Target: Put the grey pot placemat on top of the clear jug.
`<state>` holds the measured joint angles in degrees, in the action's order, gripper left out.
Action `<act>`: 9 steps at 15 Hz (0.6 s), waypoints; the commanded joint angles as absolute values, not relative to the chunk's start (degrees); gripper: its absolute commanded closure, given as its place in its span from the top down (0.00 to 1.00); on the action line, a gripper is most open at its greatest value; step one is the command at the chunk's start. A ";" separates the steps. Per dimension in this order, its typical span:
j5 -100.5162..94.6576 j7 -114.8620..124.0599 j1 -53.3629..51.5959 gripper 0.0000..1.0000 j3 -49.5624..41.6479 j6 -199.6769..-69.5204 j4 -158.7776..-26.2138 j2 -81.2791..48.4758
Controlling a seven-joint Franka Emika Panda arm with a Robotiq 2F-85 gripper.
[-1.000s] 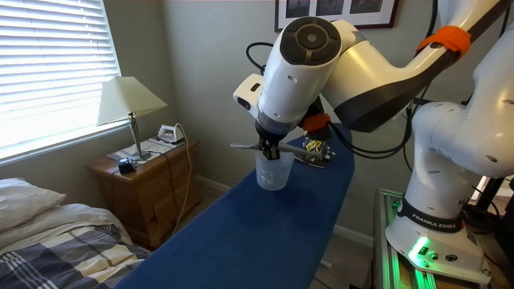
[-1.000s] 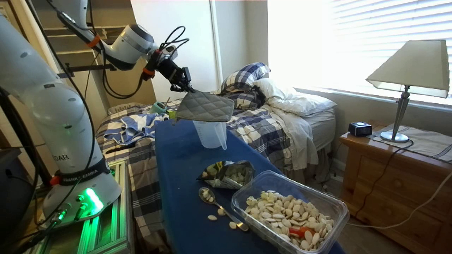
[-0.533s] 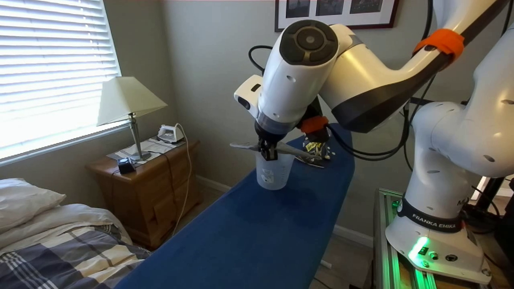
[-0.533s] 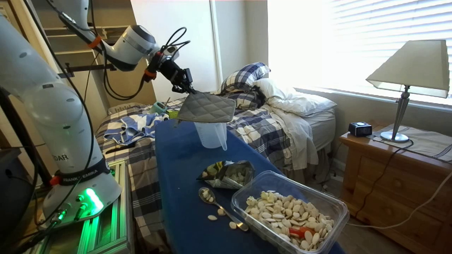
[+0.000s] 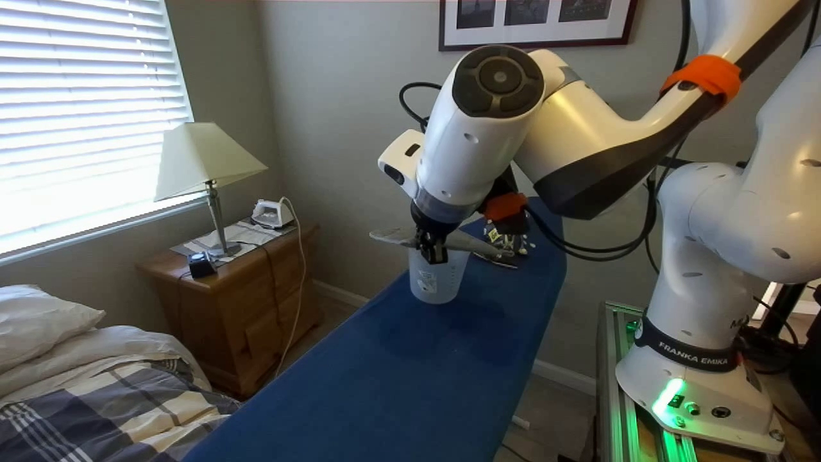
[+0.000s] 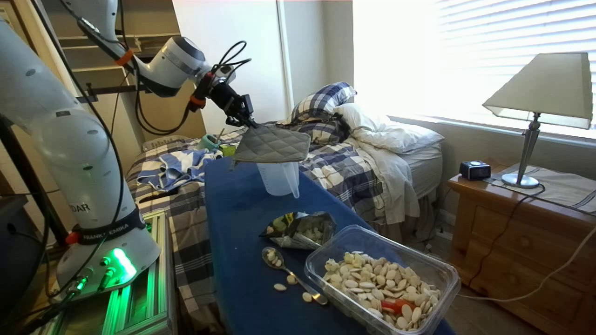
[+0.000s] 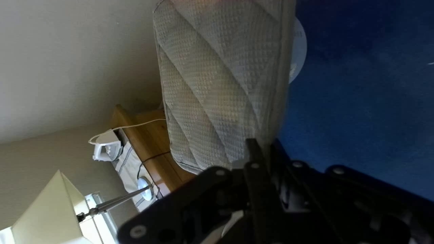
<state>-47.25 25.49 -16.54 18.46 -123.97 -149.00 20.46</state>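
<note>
The grey pot placemat (image 6: pixel 274 145) is a quilted square pad, held by one edge and nearly level over the clear jug (image 6: pixel 278 180). It also shows in an exterior view (image 5: pixel 473 244) and fills the middle of the wrist view (image 7: pixel 220 84). The jug stands upright on the blue board, also in an exterior view (image 5: pixel 436 282); in the wrist view only a sliver of it (image 7: pixel 299 51) shows past the pad. The pad hides the jug's rim, so I cannot tell whether they touch. My gripper (image 7: pixel 264 145) is shut on the pad's edge; it shows in both exterior views (image 5: pixel 432 251) (image 6: pixel 251 123).
The blue ironing board (image 5: pixel 385 372) carries everything. Beyond the jug lie an open snack bag (image 6: pixel 300 229), a spoon (image 6: pixel 293 274) and a clear tub (image 6: pixel 386 242) of seeds. A bed (image 6: pixel 335 172) and a nightstand (image 5: pixel 224 301) with a lamp (image 5: pixel 208 160) stand beside the board.
My gripper has come down a little with the pad's held edge, so the pad tilts slightly differently. The pad has shifted very slightly. The jug has not moved.
</note>
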 commanded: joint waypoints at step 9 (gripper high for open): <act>-46.26 24.97 -16.28 0.84 18.49 -127.55 -149.73 20.89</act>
<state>-47.25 25.45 -16.54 18.47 -125.57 -149.54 20.46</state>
